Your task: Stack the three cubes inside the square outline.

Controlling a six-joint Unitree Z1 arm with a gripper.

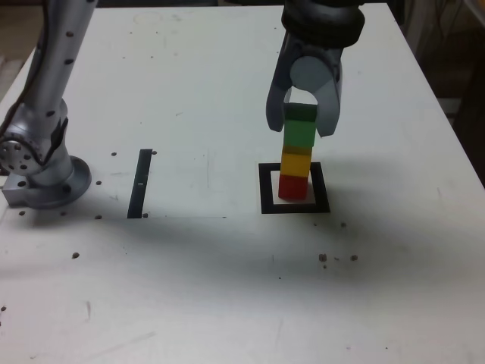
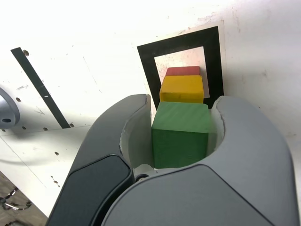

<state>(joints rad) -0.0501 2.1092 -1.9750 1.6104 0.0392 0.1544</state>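
Evidently I am at the release step: the small matte green cube [image 1: 300, 127] sits on top of the small matte yellow cube [image 1: 295, 161], which sits on the small matte red cube [image 1: 292, 186], all standing in the white centre of the flat thick black square outline [image 1: 265, 189], right of centre in the exterior frame.

The grey end effector [image 1: 301, 127] brackets the green cube. In the wrist view a gap shows beside the cube on one side; the other finger looks against it. I cannot tell if it is clamped or just freed.

Next move, as I judge it: part the fingers fully, then lift straight up without brushing the tower.

Exterior view alone gives tower height. Wrist view alone shows finger clearance [image 2: 181, 134] and the cubes' slight offset.
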